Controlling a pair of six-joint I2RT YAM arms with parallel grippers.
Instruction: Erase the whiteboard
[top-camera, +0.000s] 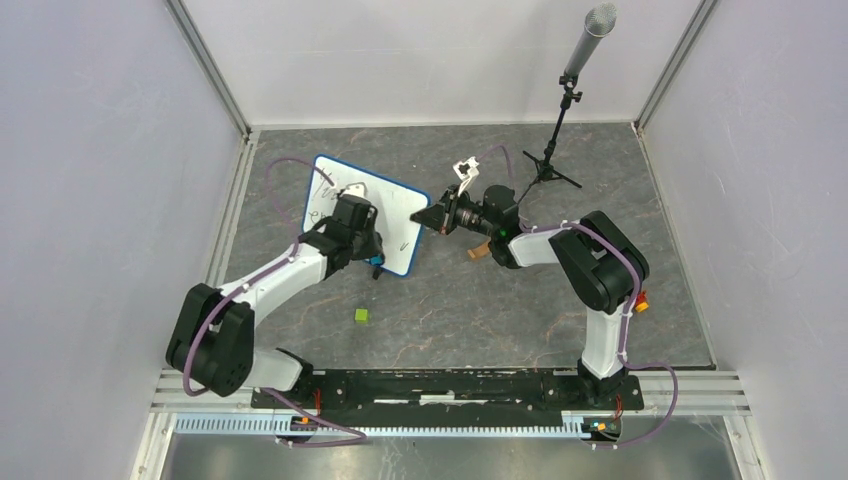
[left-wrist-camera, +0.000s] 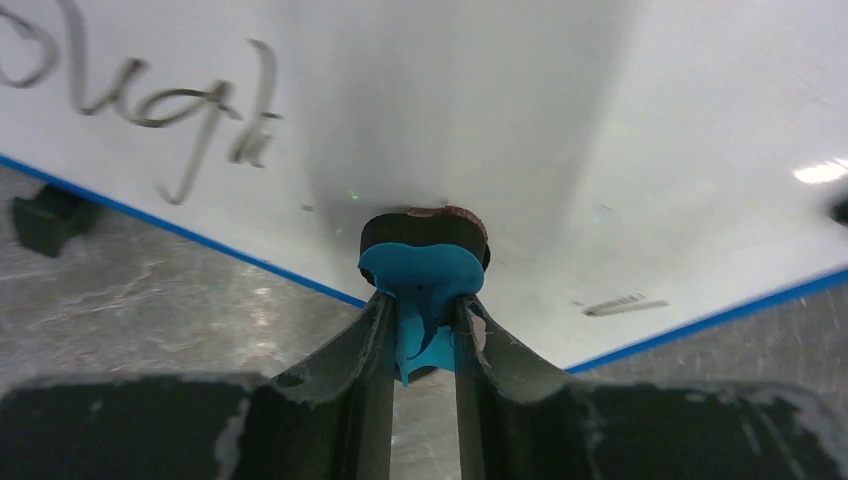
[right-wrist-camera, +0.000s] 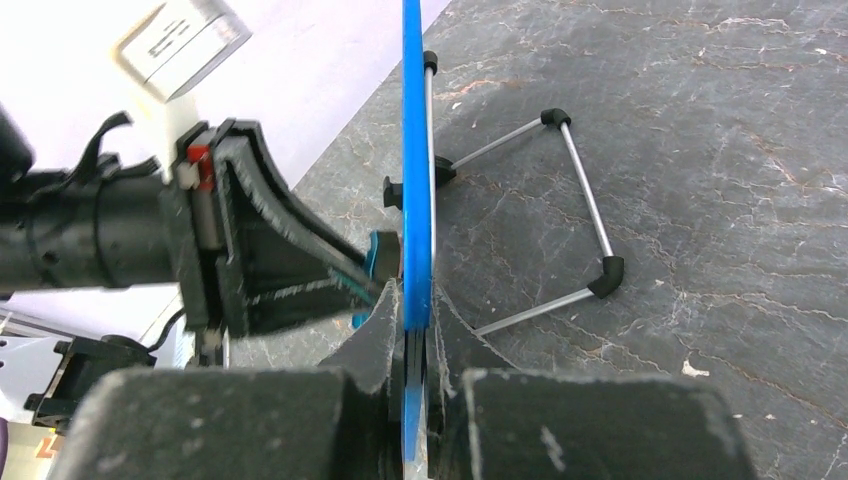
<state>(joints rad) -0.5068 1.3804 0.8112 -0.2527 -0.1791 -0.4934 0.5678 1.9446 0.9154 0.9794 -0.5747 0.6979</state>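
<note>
Blue-framed whiteboard (top-camera: 392, 210) stands propped on the table (top-camera: 500, 300), left of centre. The right gripper (right-wrist-camera: 413, 305) clamps its right edge, and the left gripper (left-wrist-camera: 422, 305) pinches a blue eraser (left-wrist-camera: 420, 262) against its face.

The dark grey, marbled table (top-camera: 480, 320) carries a small green cube (top-camera: 361, 315) near its front and a microphone stand (top-camera: 548, 165) on tripod legs toward the back. The whiteboard (top-camera: 395, 215) stands tilted on its wire stand (right-wrist-camera: 606, 274).
</note>
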